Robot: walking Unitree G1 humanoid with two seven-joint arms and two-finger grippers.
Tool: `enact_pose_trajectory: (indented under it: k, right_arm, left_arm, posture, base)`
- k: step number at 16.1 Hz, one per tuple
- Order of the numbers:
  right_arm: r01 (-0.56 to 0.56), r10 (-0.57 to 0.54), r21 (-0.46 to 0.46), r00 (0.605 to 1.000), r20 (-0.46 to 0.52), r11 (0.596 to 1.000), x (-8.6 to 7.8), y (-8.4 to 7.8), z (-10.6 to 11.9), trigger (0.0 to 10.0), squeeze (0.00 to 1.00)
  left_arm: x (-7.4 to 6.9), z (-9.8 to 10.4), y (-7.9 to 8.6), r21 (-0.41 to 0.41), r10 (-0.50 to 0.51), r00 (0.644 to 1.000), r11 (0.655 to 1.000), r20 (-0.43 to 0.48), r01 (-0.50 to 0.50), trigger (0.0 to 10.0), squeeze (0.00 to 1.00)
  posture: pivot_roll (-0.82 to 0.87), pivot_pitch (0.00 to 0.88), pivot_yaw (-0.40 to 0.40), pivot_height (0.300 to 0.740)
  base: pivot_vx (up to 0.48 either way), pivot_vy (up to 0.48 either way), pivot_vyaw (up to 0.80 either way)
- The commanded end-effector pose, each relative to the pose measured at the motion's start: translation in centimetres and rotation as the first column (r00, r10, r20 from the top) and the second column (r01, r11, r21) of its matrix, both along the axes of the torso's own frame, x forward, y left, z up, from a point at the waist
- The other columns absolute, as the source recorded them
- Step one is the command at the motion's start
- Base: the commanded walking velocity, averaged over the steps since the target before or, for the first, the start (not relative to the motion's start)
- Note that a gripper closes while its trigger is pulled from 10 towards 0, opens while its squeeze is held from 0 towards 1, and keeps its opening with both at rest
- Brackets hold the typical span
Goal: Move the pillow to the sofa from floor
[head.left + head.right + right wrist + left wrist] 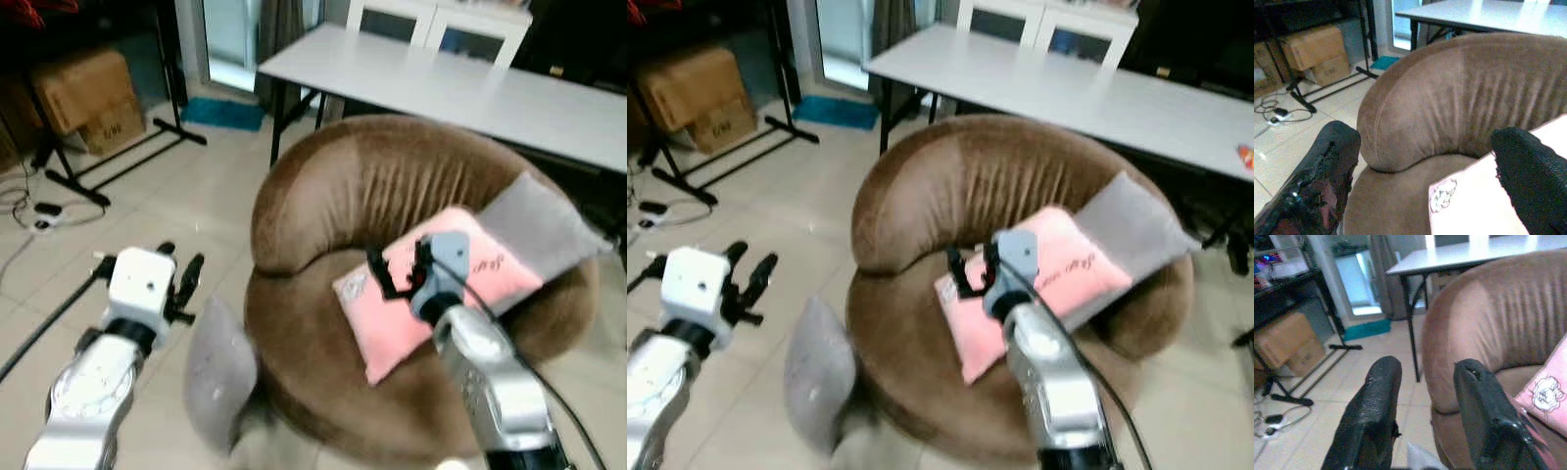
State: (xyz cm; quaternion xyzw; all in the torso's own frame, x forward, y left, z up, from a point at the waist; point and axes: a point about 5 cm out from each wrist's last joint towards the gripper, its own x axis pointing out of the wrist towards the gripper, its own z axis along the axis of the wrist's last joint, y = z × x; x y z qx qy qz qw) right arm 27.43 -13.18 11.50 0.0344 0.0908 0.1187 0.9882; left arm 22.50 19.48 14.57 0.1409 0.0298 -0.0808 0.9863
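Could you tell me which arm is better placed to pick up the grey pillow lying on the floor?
Left. The left gripper hangs open high up, to the left of the grey pillow; the right gripper is over the sofa.

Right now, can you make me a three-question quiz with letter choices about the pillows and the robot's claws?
1. Where is the pink pillow?
A. on the brown sofa
B. on the white table
C. on the floor

2. How many grey pillows are there?
A. none
B. one
C. two

3. How is the right claw?
A. shut on the pink pillow
B. open, above the pink pillow
C. holding a box

Answers:
1 A, it lies on the sofa seat.
2 C, one grey pillow lies behind the pink one, and another grey pillow leans on the sofa's base.
3 B, its fingers stand apart, holding nothing.
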Motion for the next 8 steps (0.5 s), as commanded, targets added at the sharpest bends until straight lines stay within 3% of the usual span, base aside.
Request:
enact_pose_trajectory:
  k: [1,5,7,8]
  right_arm:
    - [0.008,-0.008,-0.004,1.0,-0.022,1.0,-0.15,-0.04,-0.21,10.0,0.84]
    - [0.002,-0.003,-0.035,1.0,-0.015,0.999,-0.16,-0.02,-0.11,10.0,0.87]
    - [0.001,-0.002,-0.041,1.0,-0.026,0.999,-0.06,0.04,-0.2,10.0,0.91]
    - [-0.012,0.01,-0.052,0.999,-0.033,0.999,-0.09,0.1,-0.26,10.0,0.92]
  left_arm:
    - [-0.08,0.16,0.19,0.019,0.007,1.0,1.0,0.007,-0.007,10.0,0.0]
    - [-0.2,0.1,0.16,0.018,0.01,1.0,1.0,0.007,-0.01,10.0,0.0]
    - [-0.25,0.36,0.05,0.004,0.01,0.999,1.0,0.037,-0.01,10.0,0.0]
    - [-0.27,0.35,0.08,0.007,0.014,0.999,1.0,0.034,-0.014,10.0,0.0]
  posture:
    - [0.02,0.0,-0.051,0.74]
    - [0.02,0.0,-0.055,0.74]
    - [0.02,0.0,-0.055,0.74]
    - [0.02,0.0,-0.055,0.74]
  base:
    - [0.0,0.386,0.0]
    - [0.0,0.385,0.0]
    - [0.0,0.0,0.0]
    - [0.0,0.0,0.71]
